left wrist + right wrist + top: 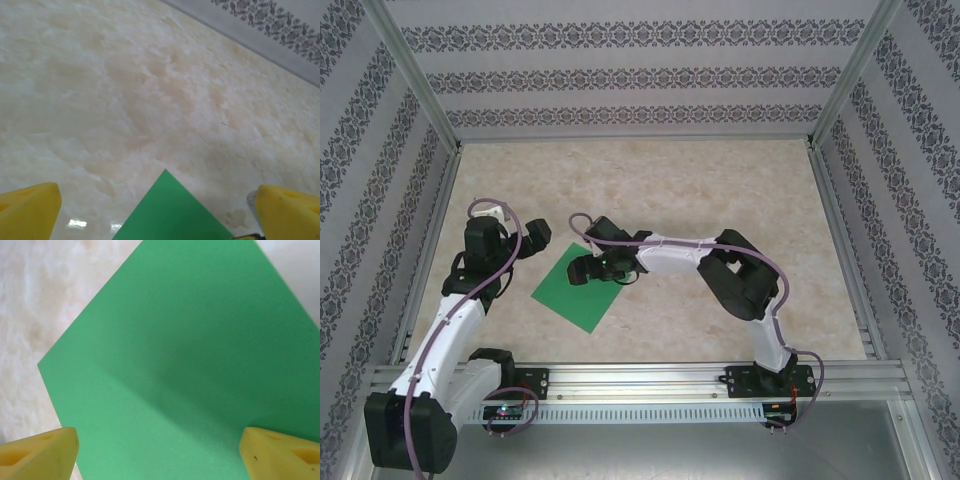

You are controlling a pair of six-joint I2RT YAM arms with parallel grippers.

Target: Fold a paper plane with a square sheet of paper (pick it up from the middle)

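Observation:
The square sheet of paper [578, 292] is bright green and lies flat on the marble-patterned table, turned like a diamond. My right gripper [595, 268] hovers over its upper middle. In the right wrist view the sheet [185, 355] spreads under that gripper [159, 440], whose yellow fingertips [45, 450] stand wide apart, open and holding nothing. My left gripper [535, 238] is open just off the sheet's upper-left side. In the left wrist view one corner of the sheet [172, 212] points up between the spread fingers of that gripper [155, 197]. The paper plane is not folded yet.
Patterned walls with metal posts [415, 80] enclose the table on three sides. An aluminium rail [650, 378] carrying both arm bases runs along the near edge. Bare tabletop [720, 190] stretches behind and to the right of the sheet.

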